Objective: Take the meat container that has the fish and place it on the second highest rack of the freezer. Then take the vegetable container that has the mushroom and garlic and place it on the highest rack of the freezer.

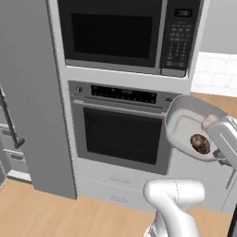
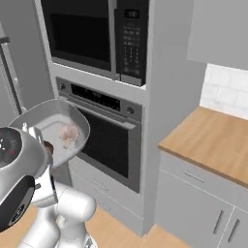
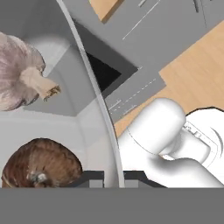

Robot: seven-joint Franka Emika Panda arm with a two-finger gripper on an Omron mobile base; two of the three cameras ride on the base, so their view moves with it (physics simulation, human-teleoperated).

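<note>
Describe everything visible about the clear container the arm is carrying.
The shallow, see-through plastic container has a rounded rim and a pale flat floor. It is held in the air in front of the built-in steel oven, tilted toward the left base camera. Inside lie a dark brown rounded mushroom and a pale whitish-pink garlic bulb, apart from each other. The tool is shut on its rim, as the hand view shows.

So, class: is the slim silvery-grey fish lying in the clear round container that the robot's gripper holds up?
No: the clear round container holds a dark brown mushroom and a whitish-pink garlic bulb, no fish.
</note>
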